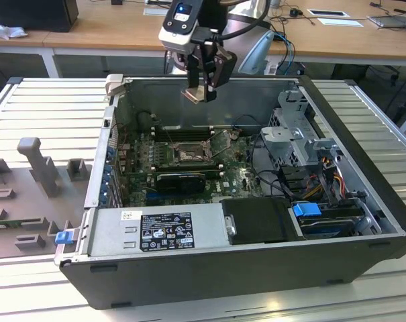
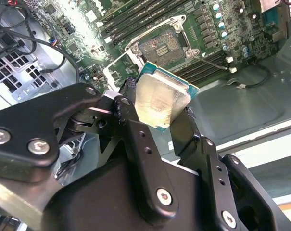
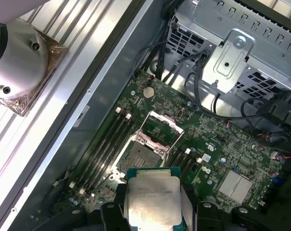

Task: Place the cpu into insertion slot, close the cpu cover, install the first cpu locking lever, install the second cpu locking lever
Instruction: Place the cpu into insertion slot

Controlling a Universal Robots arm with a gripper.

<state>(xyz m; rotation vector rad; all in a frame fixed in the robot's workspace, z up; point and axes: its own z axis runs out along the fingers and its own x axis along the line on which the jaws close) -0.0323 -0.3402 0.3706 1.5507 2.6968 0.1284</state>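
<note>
My gripper (image 1: pixel 201 90) hangs above the open computer case, near its rear wall, shut on the cpu (image 1: pixel 194 94). In both wrist views the cpu (image 2: pixel 162 98) (image 3: pixel 152 199) is a silver-topped square chip with a green edge, pinched at two opposite sides by the black fingers (image 2: pixel 131 118). Below it on the green board lies the insertion slot (image 1: pixel 188 155) (image 2: pixel 160 45) (image 3: pixel 138 156), dark and uncovered. The cpu cover (image 2: pixel 120 72) (image 3: pixel 160 127) is swung open beside the slot, with green board showing through its window. The cpu is well above the slot and apart from it.
Long black memory slots (image 3: pixel 104 149) flank the socket. A black graphics card (image 1: pixel 181 180) lies in front of it, then the power supply (image 1: pixel 162 228). A metal drive cage (image 1: pixel 296 134) with cables stands at the exterior view's right. Grey fixtures (image 1: pixel 38 164) sit on the slatted table.
</note>
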